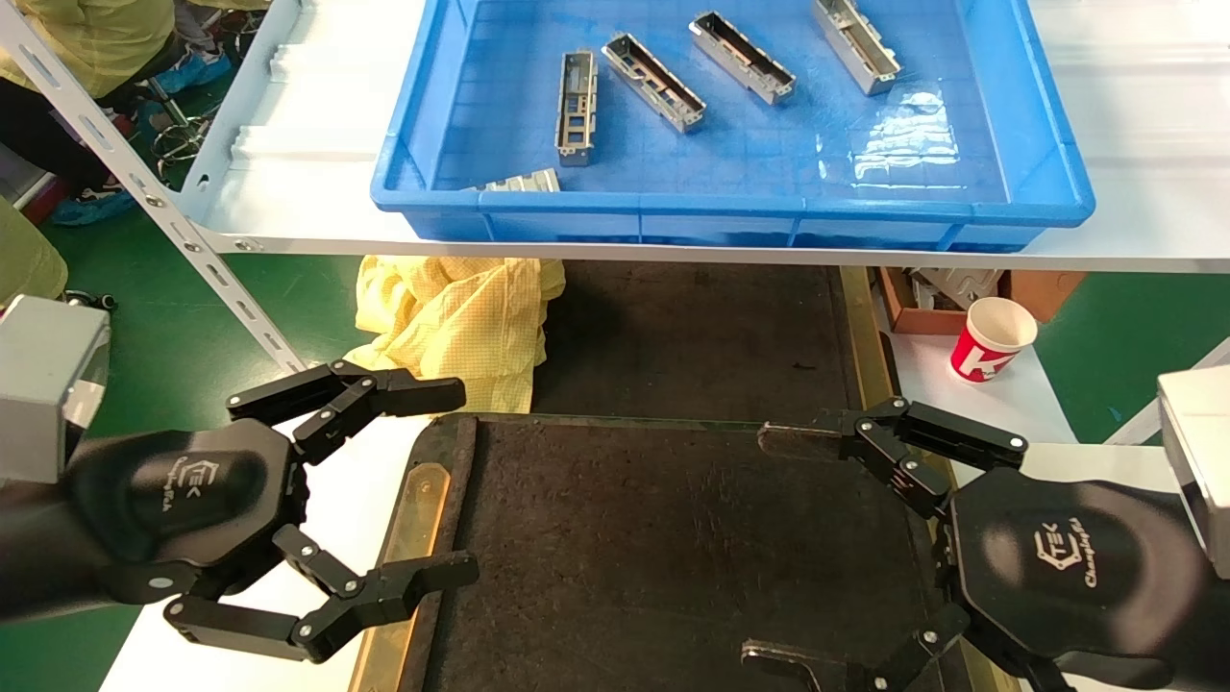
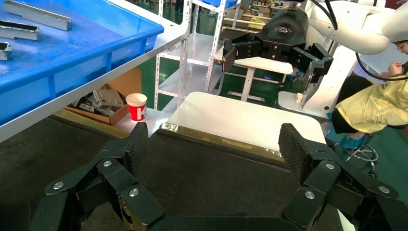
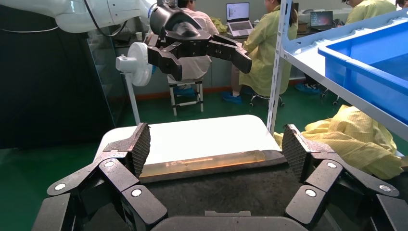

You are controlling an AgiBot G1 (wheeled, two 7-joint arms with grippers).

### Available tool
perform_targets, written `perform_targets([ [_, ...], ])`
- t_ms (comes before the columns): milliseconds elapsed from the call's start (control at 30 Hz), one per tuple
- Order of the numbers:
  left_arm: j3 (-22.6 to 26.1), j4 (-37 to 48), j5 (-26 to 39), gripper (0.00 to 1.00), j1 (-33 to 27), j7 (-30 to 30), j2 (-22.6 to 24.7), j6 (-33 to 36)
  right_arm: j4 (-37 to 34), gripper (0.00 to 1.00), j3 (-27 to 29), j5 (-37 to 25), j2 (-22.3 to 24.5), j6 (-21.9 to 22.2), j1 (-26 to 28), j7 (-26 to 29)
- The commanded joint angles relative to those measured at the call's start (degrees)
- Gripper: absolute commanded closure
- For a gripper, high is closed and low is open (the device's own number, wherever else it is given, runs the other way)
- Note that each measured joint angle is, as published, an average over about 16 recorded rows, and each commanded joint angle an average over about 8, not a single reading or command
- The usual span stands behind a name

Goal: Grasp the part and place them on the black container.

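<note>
Several silver-grey channel-shaped parts (image 1: 577, 106) lie in the blue bin on the shelf; three of them (image 2: 38, 14) also show in the left wrist view. Below the shelf, the flat black container (image 1: 673, 538) with brass strips (image 1: 413, 519) along its sides has nothing on it. My left gripper (image 1: 456, 481) hovers open over the container's left edge and holds nothing. At the container's right side my right gripper (image 1: 761, 548) is also open, with nothing between its fingers. Both wrist views look across the container (image 2: 207, 178) (image 3: 226, 192) between spread pads (image 2: 139, 142) (image 3: 291, 147).
The blue bin (image 1: 730, 207) sits on a white shelf (image 1: 288, 192) above and behind the container. A slanted shelf post (image 1: 144, 192) stands at the left. A yellow cloth (image 1: 461, 317) lies under the shelf, and a red paper cup (image 1: 990, 341) stands at the right.
</note>
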Motion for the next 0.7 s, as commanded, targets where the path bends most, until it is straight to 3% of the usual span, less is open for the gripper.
perform_targets([
  [33, 0.0, 0.0, 0.0, 0.0, 0.0, 0.0, 0.0, 0.0, 0.0, 0.0, 0.0, 0.0, 0.0, 0.0, 0.0, 0.0],
  [700, 0.0, 0.0, 0.0, 0.0, 0.0, 0.0, 0.0, 0.0, 0.0, 0.0, 0.0, 0.0, 0.0, 0.0, 0.0, 0.0],
])
